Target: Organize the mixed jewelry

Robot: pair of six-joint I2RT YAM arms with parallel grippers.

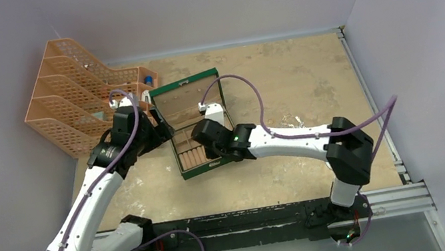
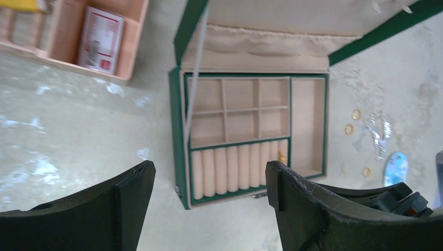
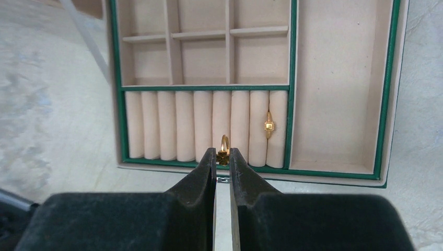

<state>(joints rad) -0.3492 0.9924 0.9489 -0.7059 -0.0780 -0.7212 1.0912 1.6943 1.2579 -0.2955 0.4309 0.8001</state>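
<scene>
Right jaws pinch a gold ring [image 3: 224, 155] upright over the green box's [image 3: 339, 78] roll row, my arm stretched low across the counter [image 1: 281, 89]; left jaws gape wide.

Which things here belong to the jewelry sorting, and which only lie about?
Belongs: thin gold ring held by the right gripper; gold ring seated between tan rolls; loose gold rings; silvery chain tangle; green box with tan compartments.
Lying about: light-blue oval packet; orange mesh file rack.
</scene>
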